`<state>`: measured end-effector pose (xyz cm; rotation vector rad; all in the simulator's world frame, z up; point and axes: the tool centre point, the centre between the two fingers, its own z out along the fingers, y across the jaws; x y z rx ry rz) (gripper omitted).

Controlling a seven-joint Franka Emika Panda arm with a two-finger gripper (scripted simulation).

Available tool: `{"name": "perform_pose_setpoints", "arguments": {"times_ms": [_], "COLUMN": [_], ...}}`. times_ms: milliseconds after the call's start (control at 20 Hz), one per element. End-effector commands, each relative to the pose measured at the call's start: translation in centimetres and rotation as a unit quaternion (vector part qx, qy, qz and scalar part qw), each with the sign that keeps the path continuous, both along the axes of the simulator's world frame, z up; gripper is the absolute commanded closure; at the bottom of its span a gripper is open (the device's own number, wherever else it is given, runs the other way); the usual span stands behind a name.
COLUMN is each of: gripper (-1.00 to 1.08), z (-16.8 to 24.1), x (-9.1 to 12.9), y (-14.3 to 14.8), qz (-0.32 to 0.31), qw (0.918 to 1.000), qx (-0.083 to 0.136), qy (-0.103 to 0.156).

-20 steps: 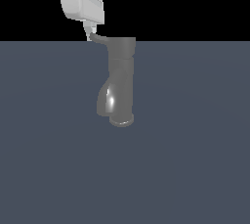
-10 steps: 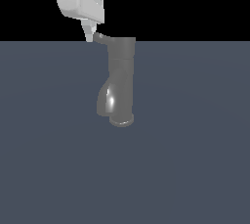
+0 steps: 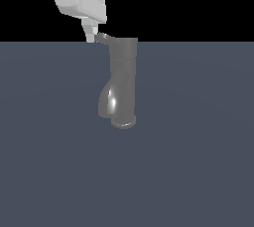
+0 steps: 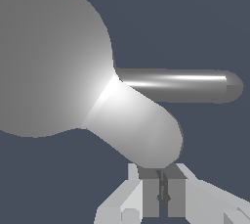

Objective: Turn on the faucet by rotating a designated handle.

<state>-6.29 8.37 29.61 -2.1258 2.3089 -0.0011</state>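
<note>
The faucet [image 3: 124, 80] is a dull grey upright column with a shiny bulging spout, standing mid-scene in the exterior view. Its handle [image 3: 103, 37] is a short grey lever sticking out of the cap toward the exterior view's left. My white gripper [image 3: 92, 36] hangs from above with its fingertips right at the handle's tip, beside it rather than around it. In the wrist view the faucet's cap [image 4: 49, 56] fills one side. The handle [image 4: 141, 132] ends just in front of my gripper [image 4: 161, 196], whose fingers are shut together with nothing between them.
The faucet stands on a flat blue-grey floor [image 3: 198, 171] that spreads around it on all sides. A slimmer grey bar of the faucet [image 4: 185, 86] also shows in the wrist view.
The gripper has drifted slightly toward the exterior view's left while staying at the handle's tip. The handle has turned a little.
</note>
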Motion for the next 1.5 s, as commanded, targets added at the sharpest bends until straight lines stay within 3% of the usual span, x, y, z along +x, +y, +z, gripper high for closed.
{"name": "perform_pose_setpoints", "arguments": {"times_ms": [0, 650, 700, 1450], "gripper": [1.08, 1.08, 1.08, 1.08], "z": [0.0, 0.0, 0.0, 0.0], "x": [-0.3, -2.6, -2.5, 0.2], "y": [-1.1, -7.6, -4.4, -13.1], "qz": [-0.003, -0.012, 0.015, -0.010], "qw": [1.0000, 0.9999, 0.9999, 0.9999], "qx": [0.000, -0.001, -0.001, -0.001], "qy": [0.000, 0.001, 0.001, 0.001]}}
